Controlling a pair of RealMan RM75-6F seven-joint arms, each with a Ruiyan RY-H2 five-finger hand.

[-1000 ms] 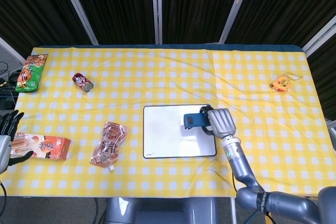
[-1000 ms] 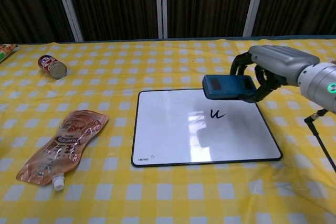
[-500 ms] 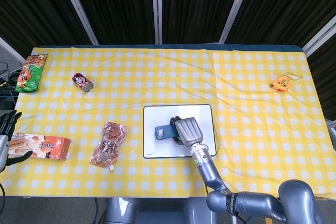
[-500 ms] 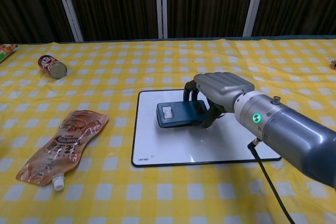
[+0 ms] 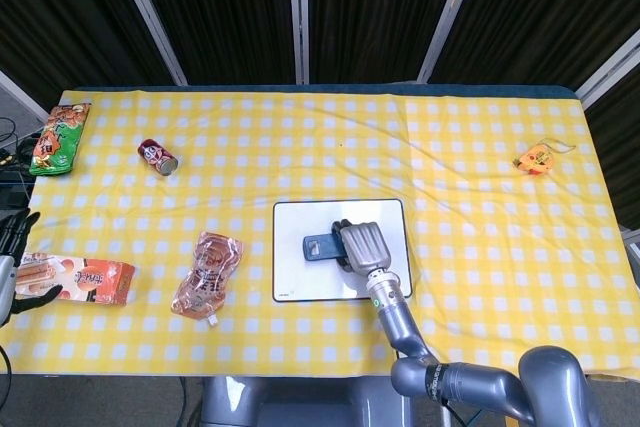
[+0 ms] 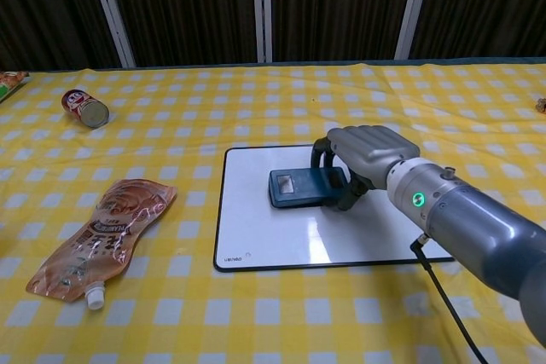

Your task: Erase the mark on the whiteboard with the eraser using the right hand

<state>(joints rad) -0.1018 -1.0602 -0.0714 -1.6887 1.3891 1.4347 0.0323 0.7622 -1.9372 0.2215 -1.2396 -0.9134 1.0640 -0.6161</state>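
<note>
1. On the whiteboard (image 6: 281, 245), near its middle, your eraser (image 6: 305, 187) lies flat with its blue-grey back and pale label facing up; the head view places it at the same spot (image 5: 323, 247).
2. Your right hand (image 6: 368, 155) grips the eraser from its right end, fingers (image 6: 322, 153) curled over the top edge and thumb side under the near edge; the eraser sits against the board surface as far as the chest view shows.
3. No pen mark can be made out on the bare parts of the board; what lies under the eraser and hand is hidden.
4. Your whiteboard rests flat on the yellow checked tablecloth (image 5: 480, 237), toward the near edge of the table.
5. Your left hand (image 5: 12, 265) shows at the far left edge of the head view, fingers spread, just beside a packet of sausages (image 5: 85, 278); whether it touches the packet, you cannot tell.
6. Elsewhere: a spouted food pouch (image 6: 101, 239) lies left of the board, a red can (image 6: 85, 108) lies on its side further back, a snack bag (image 5: 60, 137) sits at the far left corner, and a small orange object (image 5: 535, 159) far right.
</note>
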